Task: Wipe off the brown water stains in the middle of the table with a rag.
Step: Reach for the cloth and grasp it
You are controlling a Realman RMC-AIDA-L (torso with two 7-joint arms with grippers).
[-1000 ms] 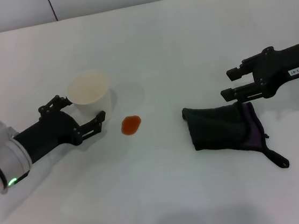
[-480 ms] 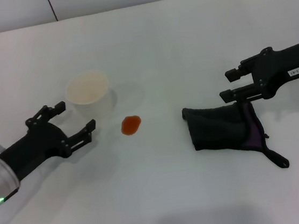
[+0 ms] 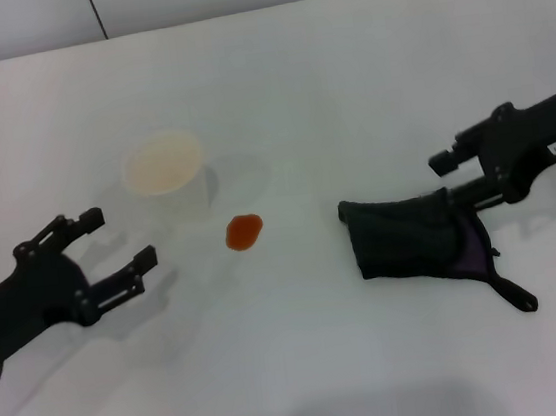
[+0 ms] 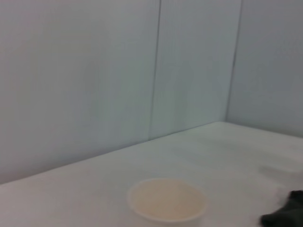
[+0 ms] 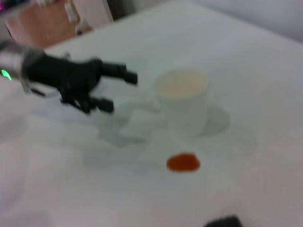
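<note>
Here my left gripper (image 3: pixel 116 244) hangs open at lower left, clear of the cup (image 3: pixel 163 171); my right gripper (image 3: pixel 448 181) sits open at the rag (image 3: pixel 412 235); stain (image 3: pixel 243 232) mid-table (image 3: pixel 274 88)

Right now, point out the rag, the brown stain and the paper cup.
rag (image 3: pixel 412 237), head view, middle of the cloth.
brown stain (image 3: pixel 243 233), head view, centre of the blot.
paper cup (image 3: pixel 163 164), head view, inside of the open top.

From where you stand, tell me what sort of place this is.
Probably a robot test bench: a bare white table against plain wall panels, holding only a paper cup, a rag and one staged brown stain.
</note>
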